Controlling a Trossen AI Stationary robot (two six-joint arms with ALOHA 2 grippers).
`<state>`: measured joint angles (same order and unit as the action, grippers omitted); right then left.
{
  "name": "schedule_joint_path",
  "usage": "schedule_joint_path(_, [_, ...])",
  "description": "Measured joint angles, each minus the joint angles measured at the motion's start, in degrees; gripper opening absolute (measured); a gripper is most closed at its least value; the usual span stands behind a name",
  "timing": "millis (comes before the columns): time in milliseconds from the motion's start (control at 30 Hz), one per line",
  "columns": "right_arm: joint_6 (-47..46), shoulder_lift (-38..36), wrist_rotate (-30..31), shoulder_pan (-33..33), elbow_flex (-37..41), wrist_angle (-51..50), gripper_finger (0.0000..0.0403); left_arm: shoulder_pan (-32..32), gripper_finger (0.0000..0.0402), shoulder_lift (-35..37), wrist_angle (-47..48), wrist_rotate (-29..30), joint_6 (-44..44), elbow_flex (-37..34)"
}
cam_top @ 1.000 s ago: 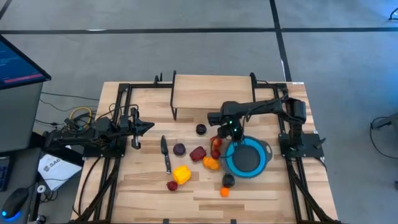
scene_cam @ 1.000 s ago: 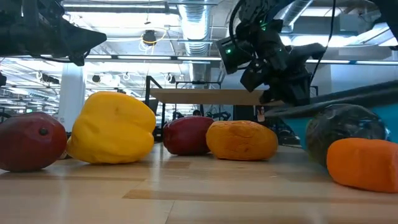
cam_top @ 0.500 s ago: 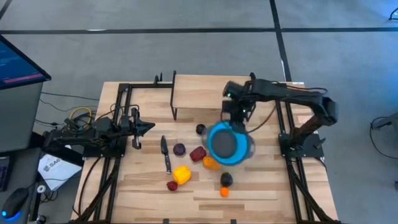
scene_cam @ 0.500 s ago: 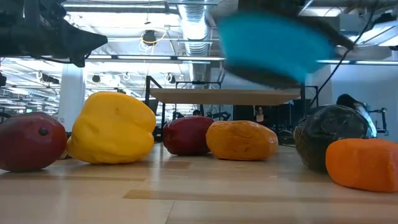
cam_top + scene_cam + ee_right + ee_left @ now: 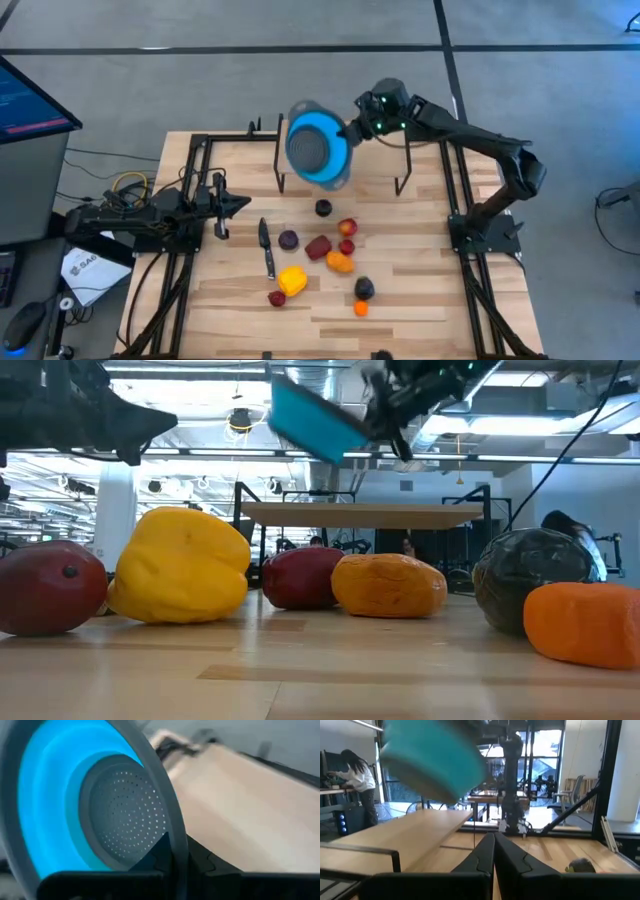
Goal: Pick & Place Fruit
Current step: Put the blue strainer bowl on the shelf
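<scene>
A blue colander (image 5: 318, 146) is pinched by the right pincer (image 5: 352, 130), raised over the far desk (image 5: 420, 290); the left pincer (image 5: 240, 203) is pressed together.

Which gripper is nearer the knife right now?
Left. The left gripper sits shut just left of the knife. The right gripper is up over the back shelf, shut on the blue bowl, well away from it.

table (image 5: 420, 300): light wood | on it: fruit (image 5: 292, 280), knife (image 5: 266, 248), shelf (image 5: 380, 135)
</scene>
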<state>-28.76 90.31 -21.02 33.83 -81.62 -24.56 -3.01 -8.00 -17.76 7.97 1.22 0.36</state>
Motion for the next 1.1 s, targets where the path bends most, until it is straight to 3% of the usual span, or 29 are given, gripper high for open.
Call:
schedule_joint_path(200, [-5.2, 5.1, -0.1, 3.4, 0.1, 1.4, 0.0041, 0.0, 0.0002, -0.9, -2.0, 0.0, 0.0, 0.0])
schedule_joint_path(600, [-12.1, 8.3, -3.0, 3.4, 0.0, 10.3, 0.0031, 0.0, 0.0002, -0.9, -2.4, -0.2, 0.0, 0.0])
schedule_joint_path(1100, [-11.9, 8.4, 2.7, 3.0, 0.0, 10.0, 0.0106, 0.0, 0.0002, -1.1, -2.8, -0.2, 0.0, 0.0])
